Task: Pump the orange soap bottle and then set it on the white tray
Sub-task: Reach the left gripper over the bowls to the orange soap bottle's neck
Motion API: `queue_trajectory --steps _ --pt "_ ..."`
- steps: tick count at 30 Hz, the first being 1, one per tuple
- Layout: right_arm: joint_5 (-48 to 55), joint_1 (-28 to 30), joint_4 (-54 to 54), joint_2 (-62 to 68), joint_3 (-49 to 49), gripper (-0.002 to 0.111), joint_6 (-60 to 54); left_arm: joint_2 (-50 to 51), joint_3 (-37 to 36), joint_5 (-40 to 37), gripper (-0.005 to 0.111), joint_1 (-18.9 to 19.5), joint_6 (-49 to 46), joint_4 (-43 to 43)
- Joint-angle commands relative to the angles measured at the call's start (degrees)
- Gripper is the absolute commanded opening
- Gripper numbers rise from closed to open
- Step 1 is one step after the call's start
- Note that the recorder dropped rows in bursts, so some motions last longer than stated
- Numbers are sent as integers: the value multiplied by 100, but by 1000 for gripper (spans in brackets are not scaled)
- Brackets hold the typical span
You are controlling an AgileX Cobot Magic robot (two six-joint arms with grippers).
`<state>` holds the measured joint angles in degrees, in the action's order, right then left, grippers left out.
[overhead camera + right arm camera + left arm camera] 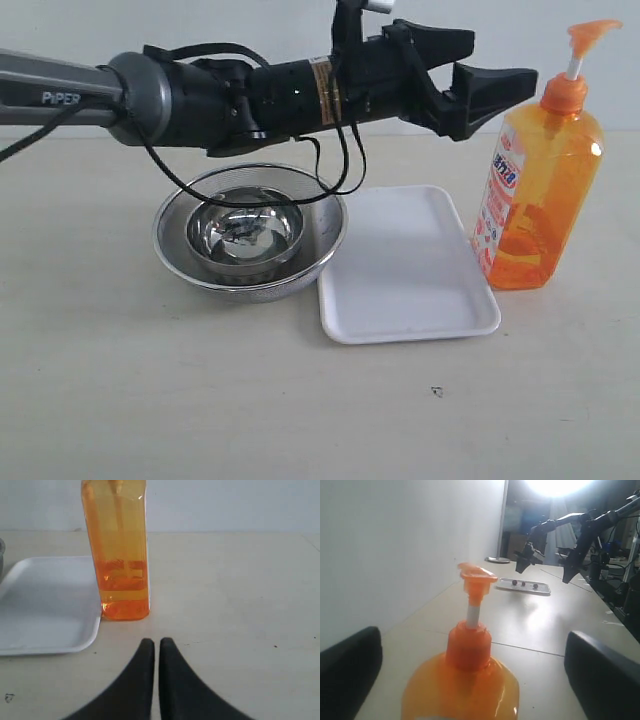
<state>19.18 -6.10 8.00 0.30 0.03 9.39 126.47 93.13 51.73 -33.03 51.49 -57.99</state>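
The orange soap bottle, partly filled with orange liquid, is standing upright on the table just right of the white tray, not on it. Left of the tray, a steel bowl is sitting inside the mesh strainer. The left gripper is hovering at the pump, jaws wide apart and touching nothing. The right gripper is facing the bottle's base, jaws together and holding nothing.

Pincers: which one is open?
The left pincer: its jaws stand wide apart near the bottle; the right pincer is shut.
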Motion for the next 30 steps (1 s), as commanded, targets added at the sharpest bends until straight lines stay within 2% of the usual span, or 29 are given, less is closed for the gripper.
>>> queue_trajectory --steps 1,4,15,30 --pt "-11 28 7 -30 -3 0 -30 199 325 -104 92 -236 -12 159" --pt "-11 28 7 -30 -3 0 -30 350 571 -265 92 -356 29 169" --pt "-11 28 7 -30 -3 0 -30 1143 1698 -238 92 -377 418 -2" --pt "-11 28 7 -30 -3 0 -30 1919 2793 -555 92 -627 471 -46"
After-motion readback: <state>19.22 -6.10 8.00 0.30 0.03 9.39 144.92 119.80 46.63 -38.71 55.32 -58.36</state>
